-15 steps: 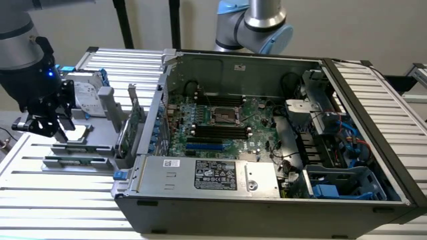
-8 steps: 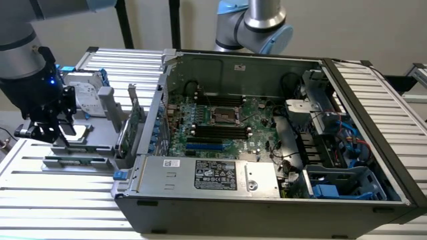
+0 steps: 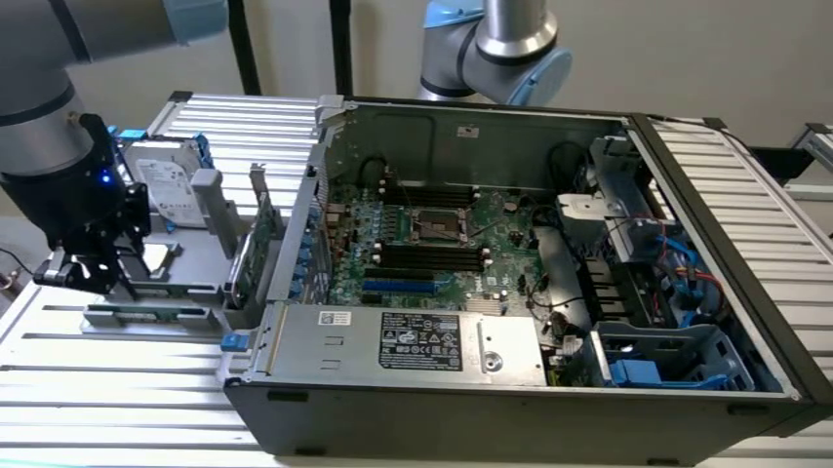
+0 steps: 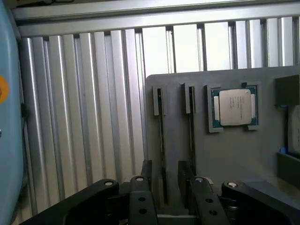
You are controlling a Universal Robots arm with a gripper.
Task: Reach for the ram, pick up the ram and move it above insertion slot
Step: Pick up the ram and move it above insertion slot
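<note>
The ram is a narrow green stick standing on edge in the grey holder on the slatted table, at the exterior view's left of the open computer case. In the wrist view the ram shows edge-on as a thin dark strip in a holder groove. My gripper hangs just above that end of the holder. My gripper is open, its black fingers standing on either side of the strip without touching it. The black memory slots lie on the motherboard inside the case.
A second thin strip stands in the neighbouring groove, and a processor chip lies beside it. A silver hard drive and a green expansion card stand in the holder. The case wall rises between holder and motherboard.
</note>
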